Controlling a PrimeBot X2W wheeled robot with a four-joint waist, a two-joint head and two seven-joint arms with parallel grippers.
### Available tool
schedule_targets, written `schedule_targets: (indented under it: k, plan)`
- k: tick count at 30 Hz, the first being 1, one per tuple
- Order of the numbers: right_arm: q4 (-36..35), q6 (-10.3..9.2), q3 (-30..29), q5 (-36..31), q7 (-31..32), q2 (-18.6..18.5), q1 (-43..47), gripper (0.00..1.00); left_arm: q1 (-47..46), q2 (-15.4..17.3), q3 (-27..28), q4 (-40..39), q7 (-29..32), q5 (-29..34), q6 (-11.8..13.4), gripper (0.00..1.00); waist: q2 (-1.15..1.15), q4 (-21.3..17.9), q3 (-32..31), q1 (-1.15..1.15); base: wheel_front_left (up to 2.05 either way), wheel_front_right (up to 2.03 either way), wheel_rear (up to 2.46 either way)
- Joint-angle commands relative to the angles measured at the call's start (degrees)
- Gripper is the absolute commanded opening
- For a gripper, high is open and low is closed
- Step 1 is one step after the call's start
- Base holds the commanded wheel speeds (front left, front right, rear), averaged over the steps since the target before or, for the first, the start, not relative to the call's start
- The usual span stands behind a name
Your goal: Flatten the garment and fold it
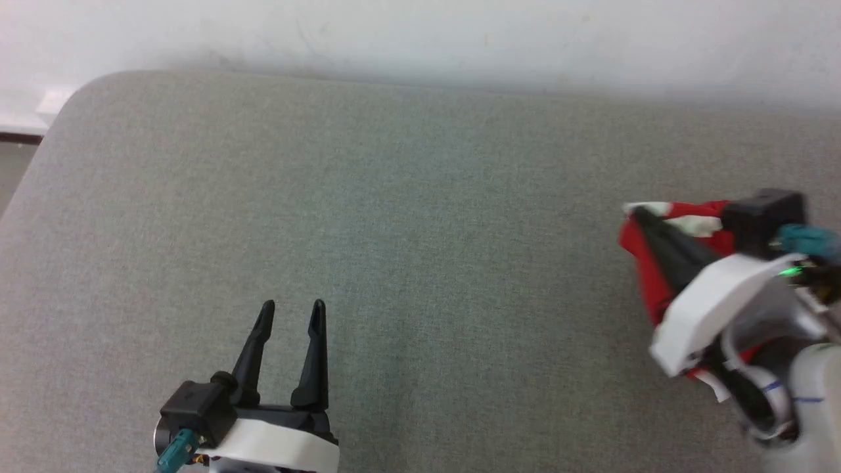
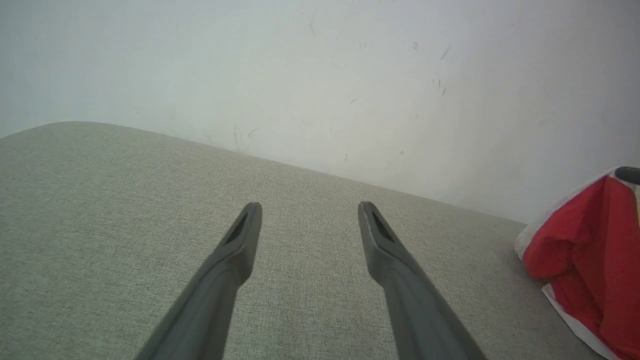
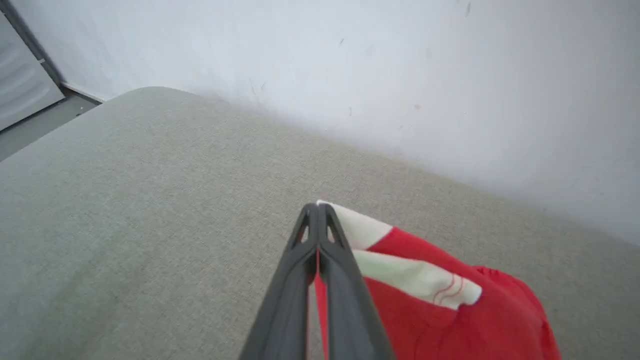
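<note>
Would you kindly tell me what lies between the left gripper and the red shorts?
Just bare grey padded surface lies between the left gripper and the shorts, as the head view shows.

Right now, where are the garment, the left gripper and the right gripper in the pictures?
garment (image 3: 450, 325), right wrist view: on its red cloth.
left gripper (image 1: 293, 306), head view: midway between its open fingers' tips.
right gripper (image 3: 317, 209), right wrist view: between its shut fingertips, which pinch the garment.

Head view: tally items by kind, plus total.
garment: 1 (red, white trim; pinched in the shut right gripper)
grippers: 2 (left gripper open, holding nothing)
grey padded surface: 1
Total: 4
</note>
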Motion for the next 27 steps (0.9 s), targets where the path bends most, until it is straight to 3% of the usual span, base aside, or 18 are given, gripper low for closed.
schedule_targets:
  k: [1, 9, 12, 14, 15, 16, 21, 27]
  plan:
    - [-1.90, -0.05, 2.81, 1.99, 0.36, 1.60, -0.83, 0.00, -0.18, -0.26, 0.12, 0.15, -0.27, -0.37, -0.23, 1.00, 0.00, -0.84, -1.71, 0.00, 0.00, 0.00, 0.00]
    - [-5.35, -0.05, 22.07, 12.05, 7.38, 3.42, 7.89, 0.00, 0.91, -0.26, 0.52, 0.04, -0.27, -0.19, -0.39, 1.00, 0.00, 0.09, -2.61, 0.00, 0.00, 0.00, 0.00]
    - [-4.36, -0.05, 26.85, 15.23, 12.30, 0.44, 11.99, 0.00, 1.44, -0.26, 0.38, 0.29, -0.27, -0.33, -0.47, 1.00, 0.00, 0.91, -2.50, 0.00, 0.00, 0.00, 0.00]
    - [-3.98, -0.05, 29.42, 16.50, 16.31, -3.10, 13.28, 0.35, 1.74, -0.26, 0.27, 0.52, -0.27, -0.50, -0.54, 1.00, 0.00, 1.28, -2.45, 0.00, 0.00, 0.00, 0.00]
    - [-4.00, -0.05, 29.49, 16.71, 17.05, -4.30, 13.57, 0.59, 1.85, -0.26, 0.20, 0.63, -0.27, -0.53, -0.58, 1.00, 0.00, 1.42, -2.45, 0.00, 0.00, 0.00, 0.00]
    - [-4.15, -0.05, 28.98, 16.50, 17.01, -5.03, 13.66, 1.00, 1.90, -0.26, 0.10, 0.74, -0.27, -0.57, -0.62, 1.00, 0.00, 1.57, -2.50, 0.00, 0.00, 0.00, 0.00]
    - [-5.91, -0.05, 23.89, 15.84, 11.30, -3.19, 12.74, 1.00, 2.04, -0.27, -0.17, 1.58, -0.27, -0.74, -0.75, 1.00, 0.00, 2.03, -3.48, 0.00, 0.00, 0.00, 0.00]
    - [-6.51, -0.05, 10.88, 8.25, 2.62, 1.75, 10.90, 1.00, 2.46, -0.27, -0.38, 1.69, -0.27, -0.66, -0.80, 1.00, 0.00, 2.02, -4.30, 0.00, 0.00, 0.00, 0.00]
